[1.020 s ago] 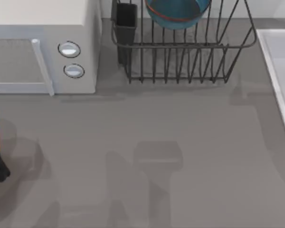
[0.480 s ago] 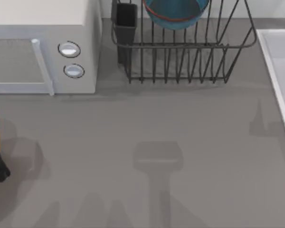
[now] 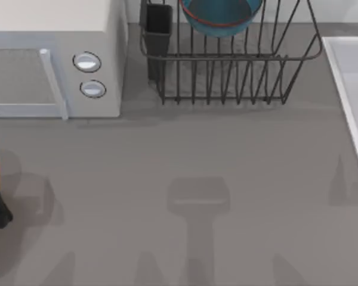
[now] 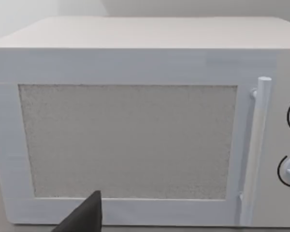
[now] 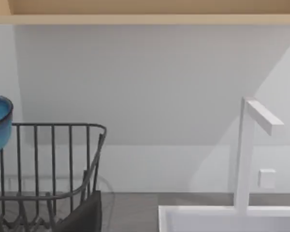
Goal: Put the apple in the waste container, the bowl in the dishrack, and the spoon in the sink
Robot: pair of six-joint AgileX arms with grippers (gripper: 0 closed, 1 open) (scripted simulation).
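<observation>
Nearest in the left wrist view, a dark fingertip (image 4: 84, 216) of the left gripper, facing the white microwave (image 4: 135, 121) just beyond; opening impossible to tell, nothing seen held. In the right wrist view, a dark fingertip (image 5: 84, 217) of the right gripper close by the dishrack (image 5: 53, 164); spread likewise not to be told. Beyond it, the sink (image 5: 222, 215) with its white faucet (image 5: 249, 150). Farther back in the top view, the bowl (image 3: 218, 16) sitting inside the dishrack (image 3: 227, 71), beside the utensil cup (image 3: 158, 30). Sink (image 3: 349, 89) at the table's right edge.
</observation>
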